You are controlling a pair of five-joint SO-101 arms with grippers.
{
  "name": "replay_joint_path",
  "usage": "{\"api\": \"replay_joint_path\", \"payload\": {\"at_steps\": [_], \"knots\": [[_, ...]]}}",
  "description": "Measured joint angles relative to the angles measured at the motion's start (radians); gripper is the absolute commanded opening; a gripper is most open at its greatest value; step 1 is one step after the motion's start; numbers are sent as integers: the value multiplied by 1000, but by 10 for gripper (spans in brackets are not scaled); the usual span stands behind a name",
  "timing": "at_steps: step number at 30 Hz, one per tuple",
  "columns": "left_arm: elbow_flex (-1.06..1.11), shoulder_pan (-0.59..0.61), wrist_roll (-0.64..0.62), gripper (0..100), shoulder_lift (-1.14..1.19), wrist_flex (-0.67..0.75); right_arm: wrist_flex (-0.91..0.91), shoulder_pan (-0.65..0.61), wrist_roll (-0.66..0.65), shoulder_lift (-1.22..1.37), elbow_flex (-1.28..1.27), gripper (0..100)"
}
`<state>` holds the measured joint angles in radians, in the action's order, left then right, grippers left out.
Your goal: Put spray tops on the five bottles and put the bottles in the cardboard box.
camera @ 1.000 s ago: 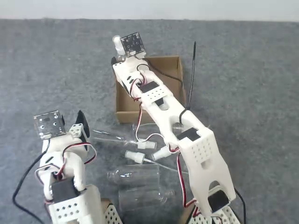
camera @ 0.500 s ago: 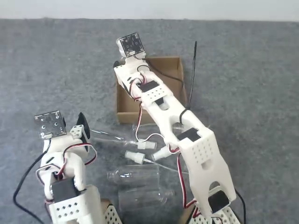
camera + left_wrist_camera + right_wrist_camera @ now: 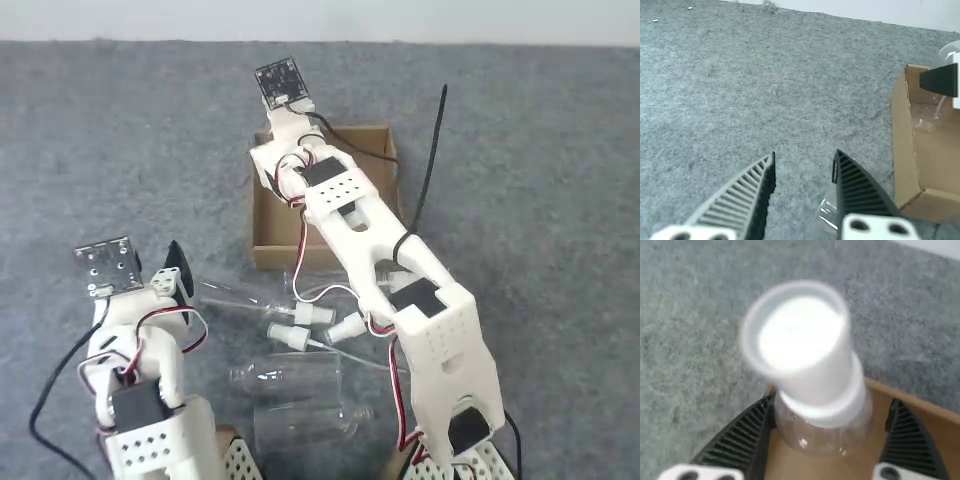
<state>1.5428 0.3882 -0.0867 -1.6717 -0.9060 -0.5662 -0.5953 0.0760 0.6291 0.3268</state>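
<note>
Right gripper [image 3: 831, 402]: jaws spread either side of a clear bottle [image 3: 820, 427] fitted with a white spray top [image 3: 797, 340]. One finger [image 3: 747, 437] sits against the bottle wall. The other finger [image 3: 905, 435] is apart from it with a visible gap, so no pinch. The bottle stands upright inside the cardboard box [image 3: 925, 407], near the far left corner as the high view shows the box. In the left wrist view the same bottle [image 3: 926, 119] shows inside the box, close to its wall [image 3: 902, 150]. Cannot tell if anything else is in the box, as the right arm covers most of it in the high view [image 3: 262, 240].

Left gripper [image 3: 802, 172]: jaws spread, holding nothing, low over the grey carpet [image 3: 520, 200], well apart from the box. A clear plastic piece [image 3: 826, 216] lies just beside one finger; cannot tell what it is.

On the carpet between the arm bases, in front of the box: three loose white spray tops [image 3: 315, 313] [image 3: 350, 327] [image 3: 285, 337], close together. Nearer the bases, two clear bottles lie on their sides without tops [image 3: 285, 375] [image 3: 305, 420].
</note>
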Motion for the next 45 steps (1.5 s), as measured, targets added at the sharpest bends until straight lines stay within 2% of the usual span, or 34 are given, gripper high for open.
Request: {"api": "replay_joint_path", "payload": {"at_steps": [9,26,45], "knots": [[0,0,0,177,0,0,-249,0,0,-138,0,289],[0,0,0,178,0,18,-542,0,-2,-430,0,289],[0,0,0,178,0,18,-1085,0,-2,-667,0,292]]}}
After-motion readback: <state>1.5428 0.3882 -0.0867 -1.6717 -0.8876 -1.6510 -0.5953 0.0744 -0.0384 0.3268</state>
